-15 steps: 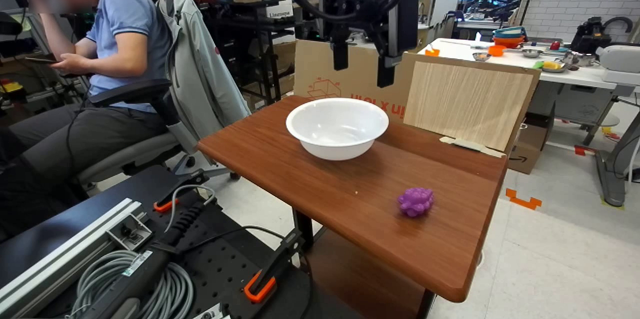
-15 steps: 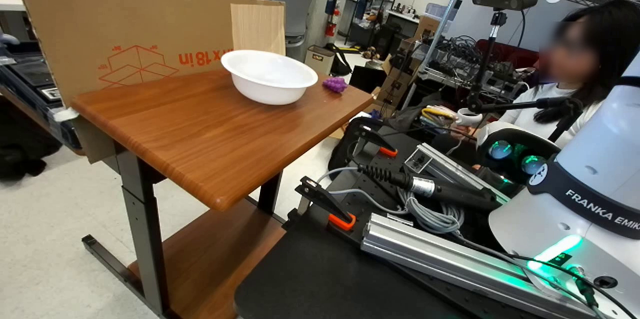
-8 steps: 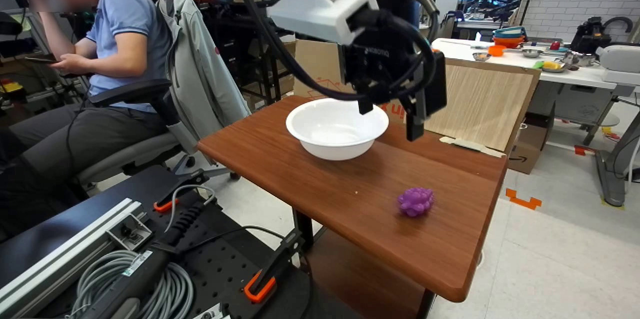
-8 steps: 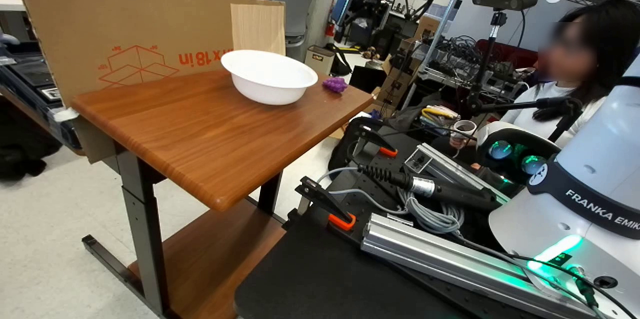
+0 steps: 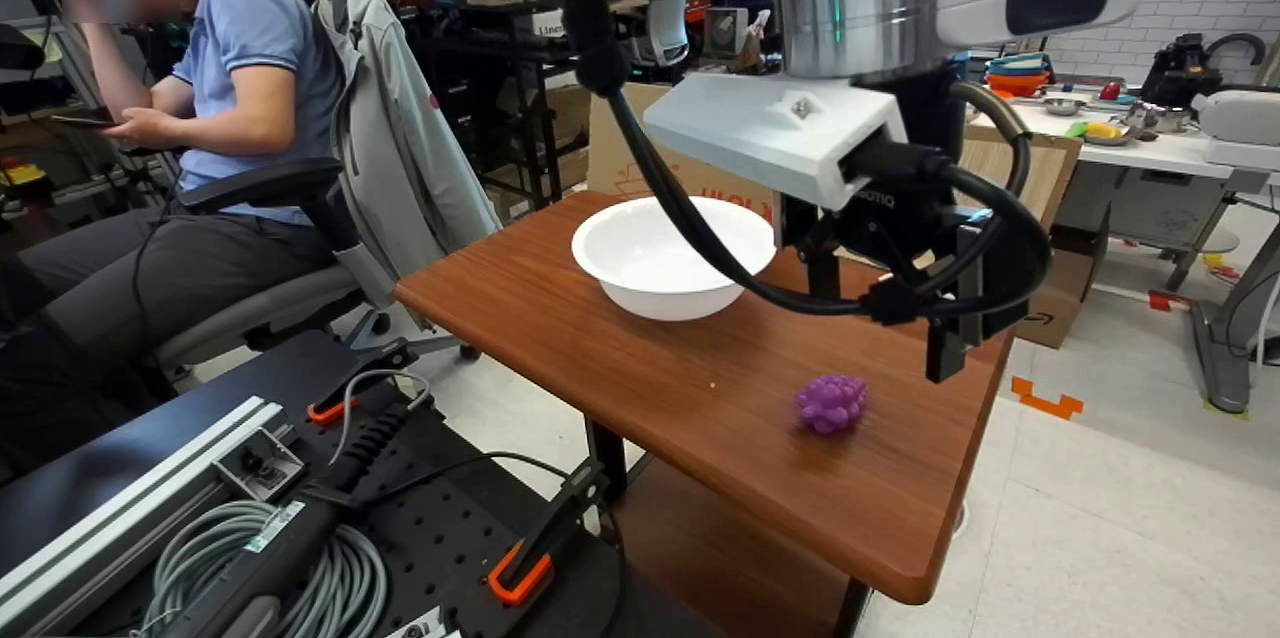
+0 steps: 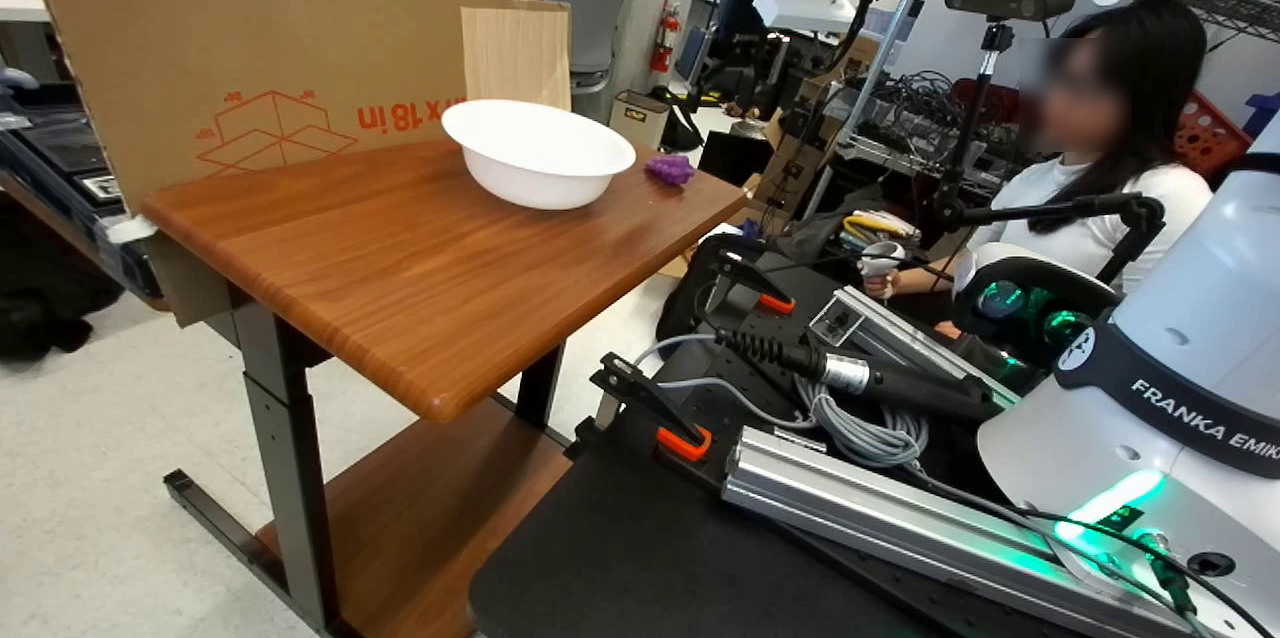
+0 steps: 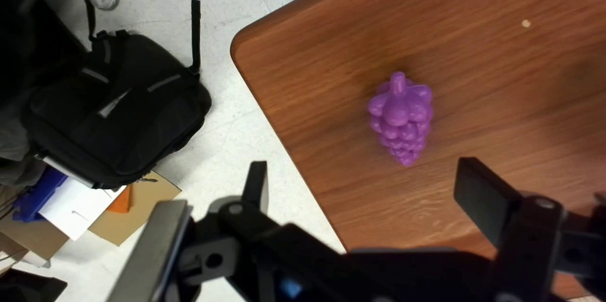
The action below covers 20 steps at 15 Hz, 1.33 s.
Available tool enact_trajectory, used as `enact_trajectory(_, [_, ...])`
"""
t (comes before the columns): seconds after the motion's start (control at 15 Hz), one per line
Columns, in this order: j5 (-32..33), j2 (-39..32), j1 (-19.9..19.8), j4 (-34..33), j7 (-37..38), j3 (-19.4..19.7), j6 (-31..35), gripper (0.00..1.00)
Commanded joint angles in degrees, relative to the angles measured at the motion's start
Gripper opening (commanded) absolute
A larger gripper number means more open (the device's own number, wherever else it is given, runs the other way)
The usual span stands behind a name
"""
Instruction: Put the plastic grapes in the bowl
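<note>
Closest in your wrist view, the fingers [image 7: 487, 193] hang released and spread wide, higher than the counter [image 7: 307, 84]. Beyond their tips you see the purple plastic grapes [image 7: 400, 115] lying untouched on its surface, near a rounded corner. Farther off, in both exterior views, the white bowl [image 5: 660, 301] stands upright toward the edge where a cardboard panel [image 6: 150, 58] rises.

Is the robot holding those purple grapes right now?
No: in the wrist view the gripper stands open, and the purple grapes lie apart from it on the wooden table.
</note>
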State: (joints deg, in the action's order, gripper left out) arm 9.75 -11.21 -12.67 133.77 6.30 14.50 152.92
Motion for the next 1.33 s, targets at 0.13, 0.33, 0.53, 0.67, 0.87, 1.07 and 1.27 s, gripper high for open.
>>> enact_trajectory(0.13, [-0.66,-8.51,0.72,-11.45,0.46,0.16,-9.62,1.00])
enact_trajectory(0.33, [1.14,-11.56,1.91,-13.03,2.46,0.68,-6.80,1.00])
enact_trajectory(0.53, [3.47,-14.37,3.69,-11.93,5.54,1.78,-0.81,1.00])
enact_trajectory(0.67, [5.07,-16.13,5.12,-10.09,7.53,2.81,7.28,1.00])
enact_trajectory(0.87, [5.22,-19.33,8.42,-8.76,9.86,5.42,14.21,1.00])
enact_trajectory(1.07, [2.88,-21.02,10.89,-7.66,10.05,6.78,17.24,1.00])
enact_trajectory(1.27, [1.30,-21.41,12.29,-6.93,10.32,7.20,18.31,1.00])
